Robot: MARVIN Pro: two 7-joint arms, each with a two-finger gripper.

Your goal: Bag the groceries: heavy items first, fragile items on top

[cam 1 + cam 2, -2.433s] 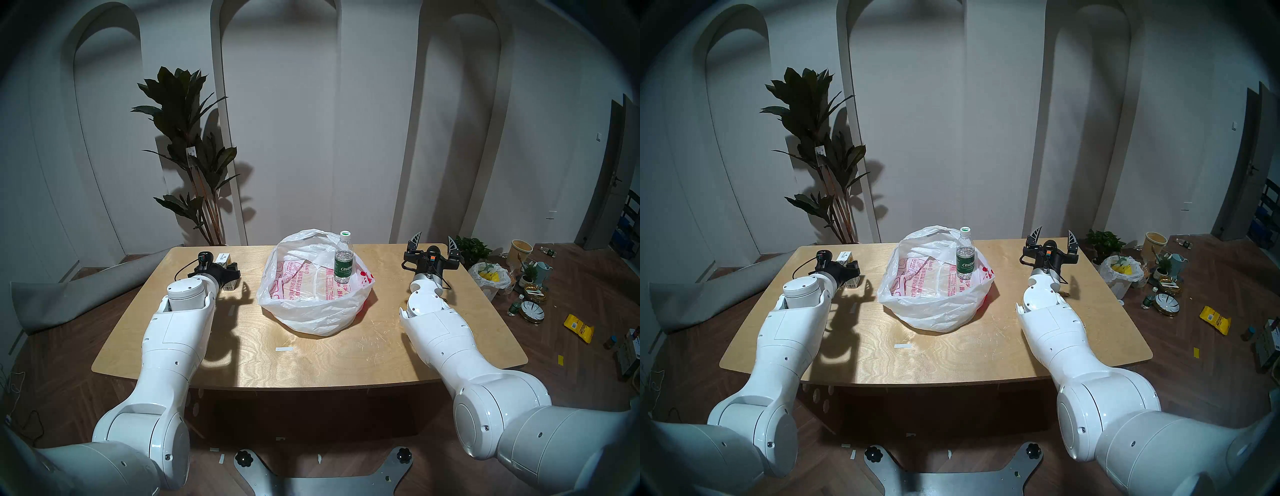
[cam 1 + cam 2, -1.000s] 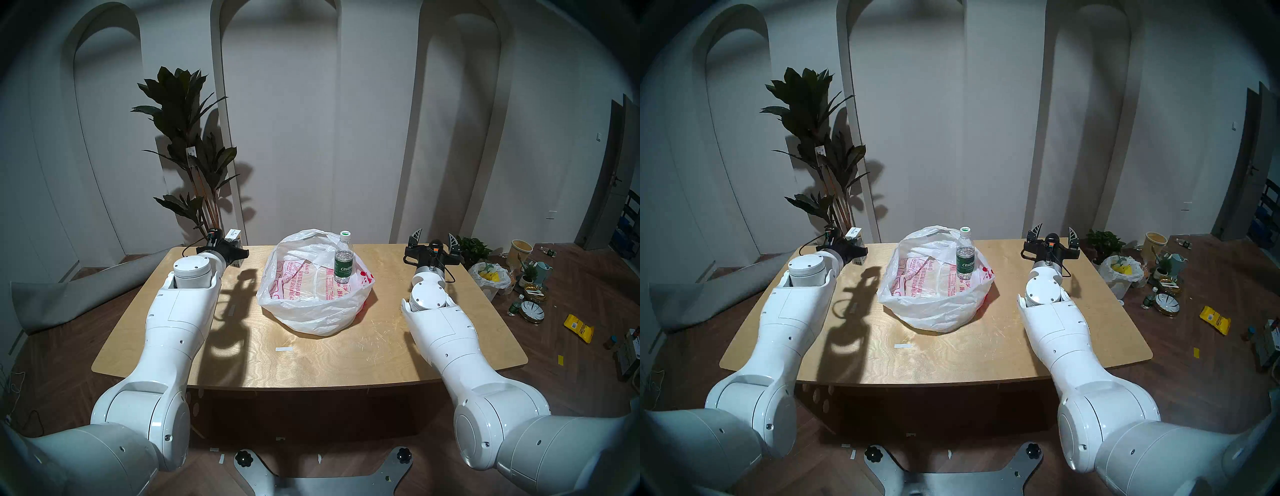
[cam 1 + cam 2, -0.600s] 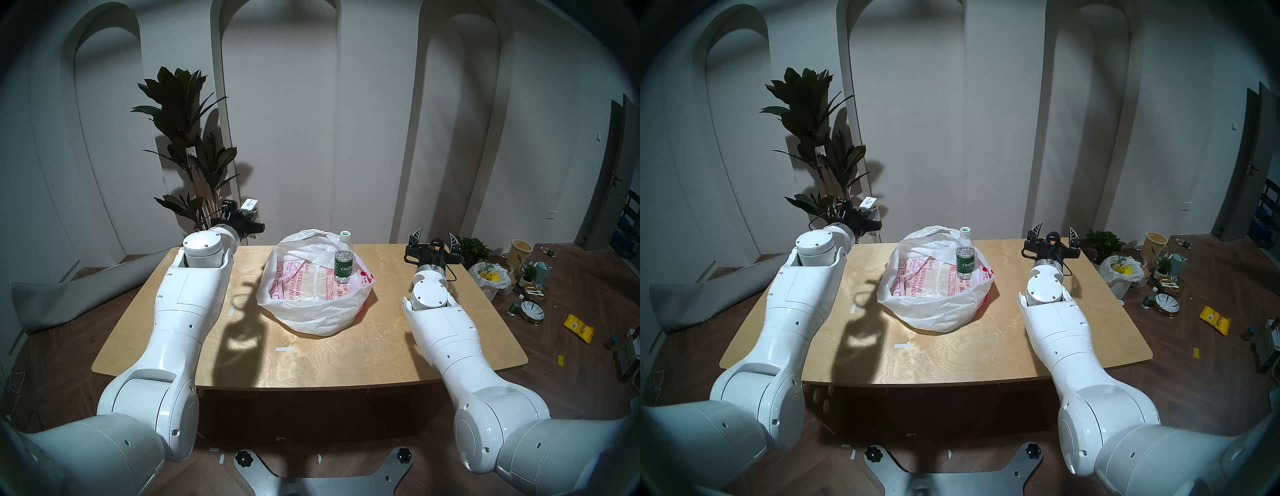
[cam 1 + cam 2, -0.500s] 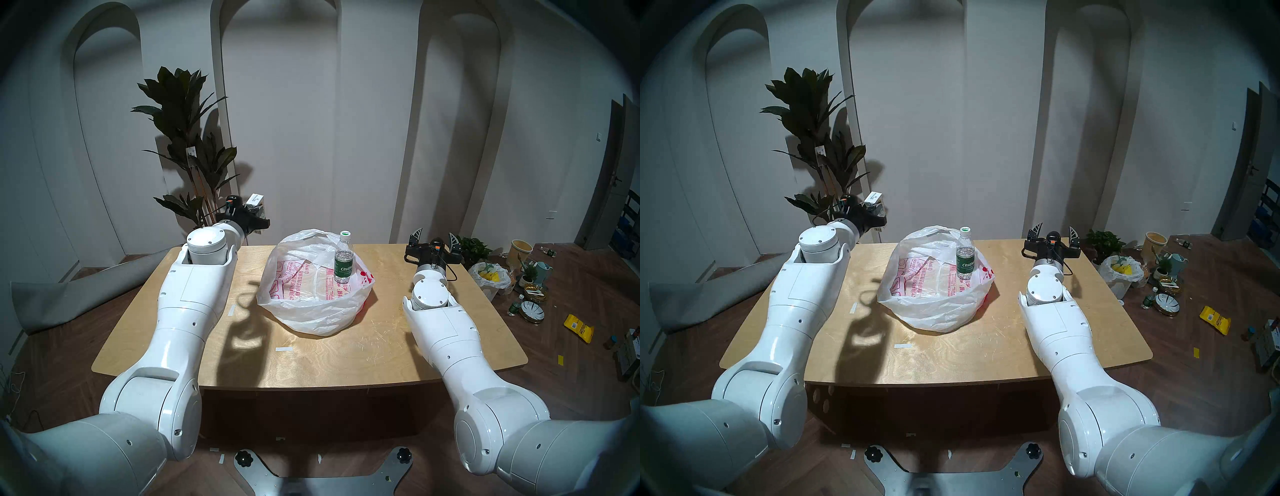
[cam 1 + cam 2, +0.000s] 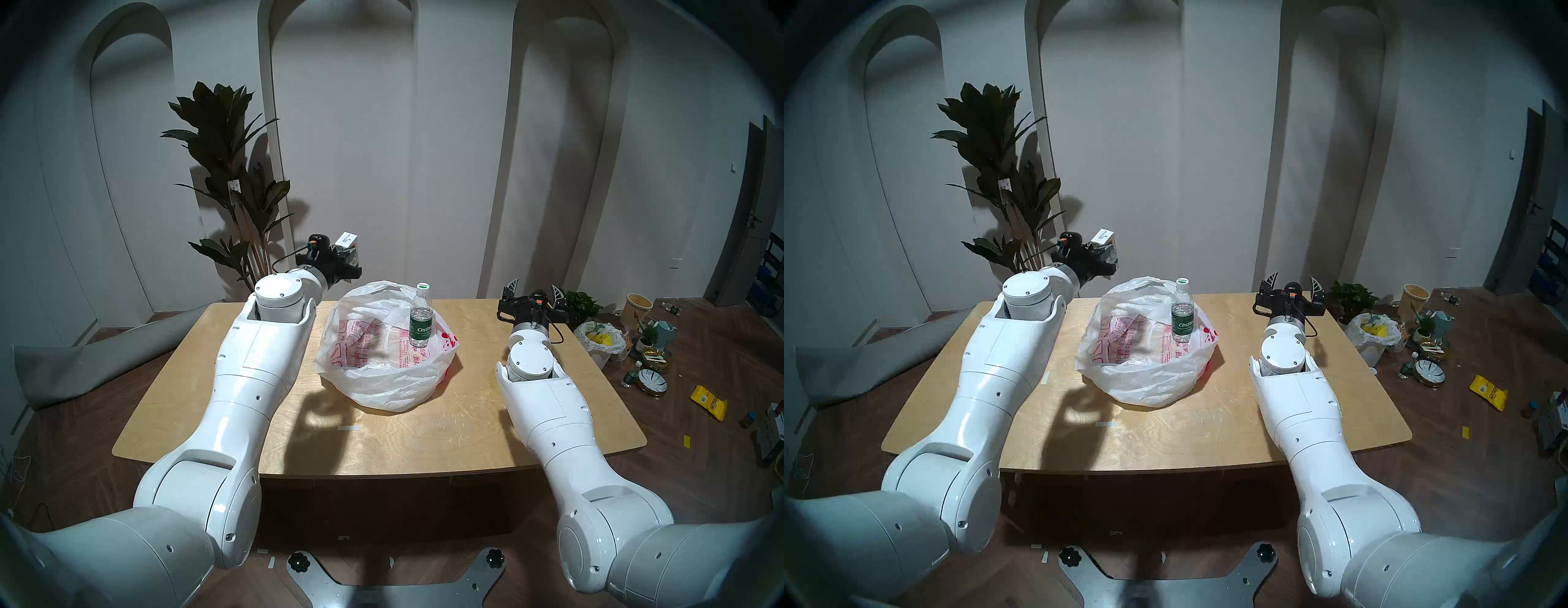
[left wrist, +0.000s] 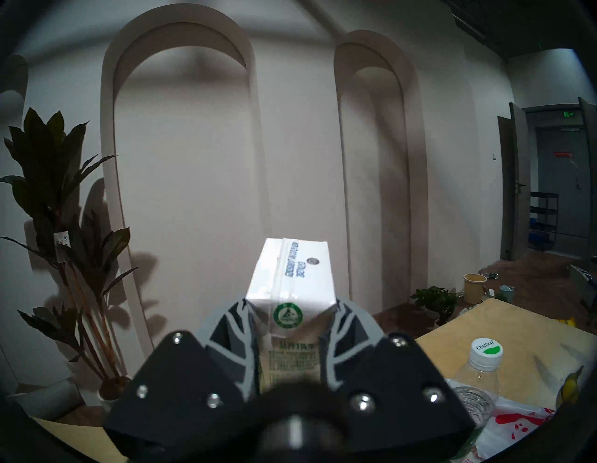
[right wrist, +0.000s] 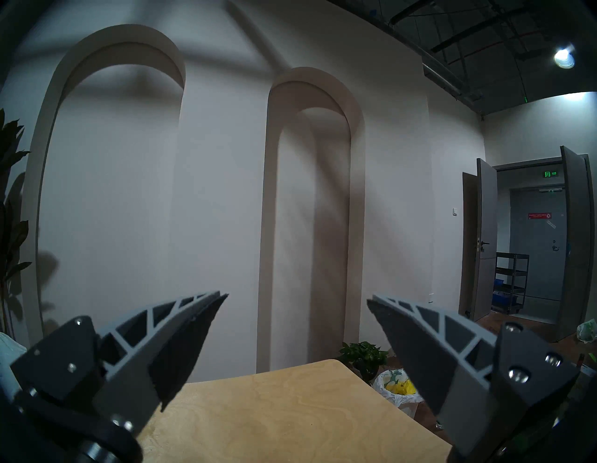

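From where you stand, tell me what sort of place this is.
Probably a staged demo or test room, not a real shop or kitchen: a plain light wooden table before white walls with arched niches, and props such as a tall dark-leaved potted plant and dishes on the brown wooden floor.

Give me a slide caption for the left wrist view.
Left gripper clamps a white-green drink carton in the air, with the water bottle and the bag at lower right.

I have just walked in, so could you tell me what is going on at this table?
The robot is bagging groceries. Its left hand is shut on a drink carton, held in the air left of the white bag. A water bottle already stands in the bag. The right hand is open and empty.
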